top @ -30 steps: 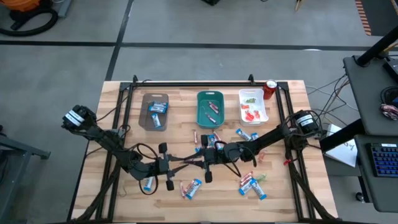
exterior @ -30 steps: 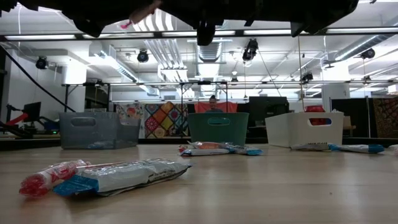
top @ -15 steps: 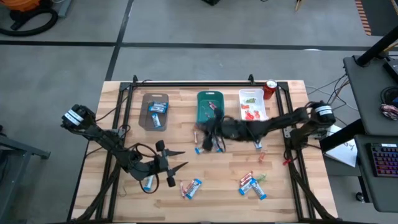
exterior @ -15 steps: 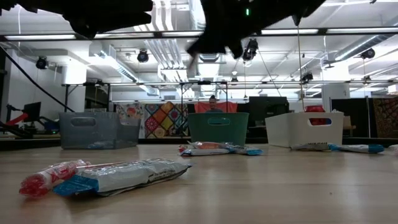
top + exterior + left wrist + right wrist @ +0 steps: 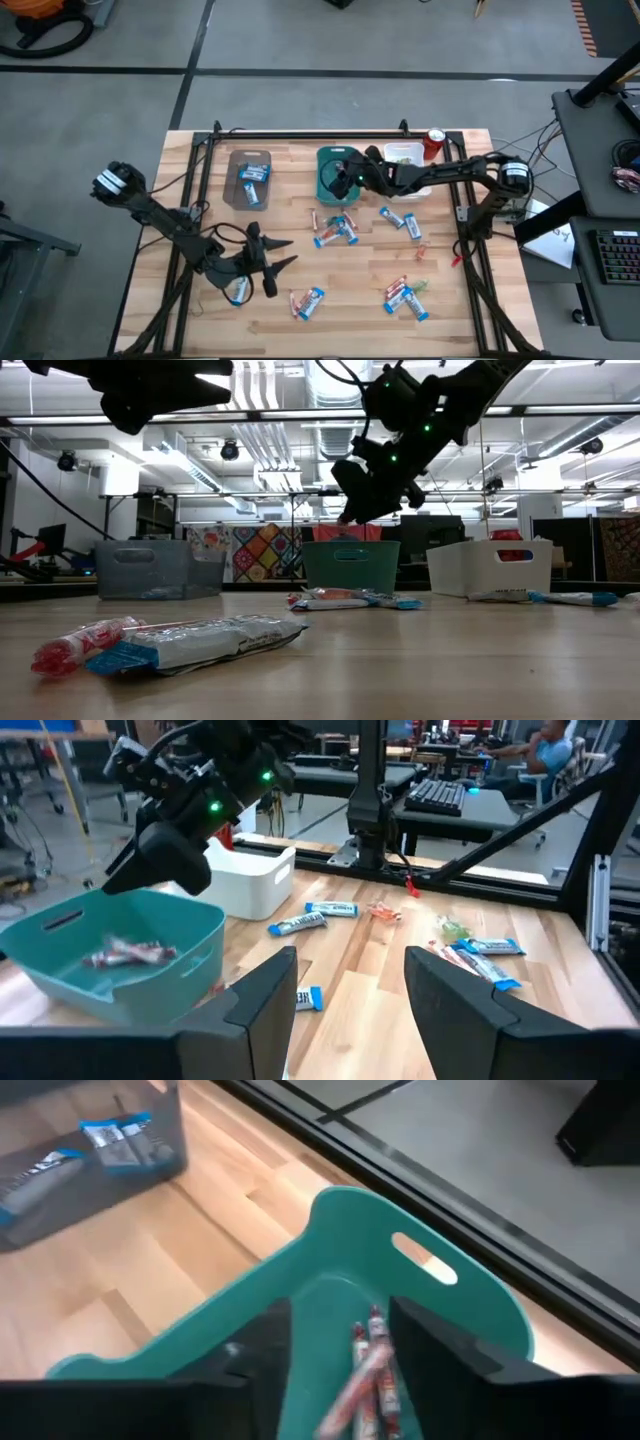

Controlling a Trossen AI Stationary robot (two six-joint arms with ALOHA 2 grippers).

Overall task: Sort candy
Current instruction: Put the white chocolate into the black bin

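Note the wooden desk (image 5: 300, 235) strewn with candy (image 5: 335, 232): right gripper (image 5: 345, 181) over the teal tray (image 5: 325, 185), left gripper (image 5: 283, 253) mid-desk, fingers parted and empty.

Open right gripper (image 5: 338, 1345) above teal tray (image 5: 470, 1305), red candy sticks (image 5: 368, 1370) inside

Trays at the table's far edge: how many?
3: grey tray leftmost, teal tray in the middle under the right tool, white tray rightmost, partly hidden by the arm.
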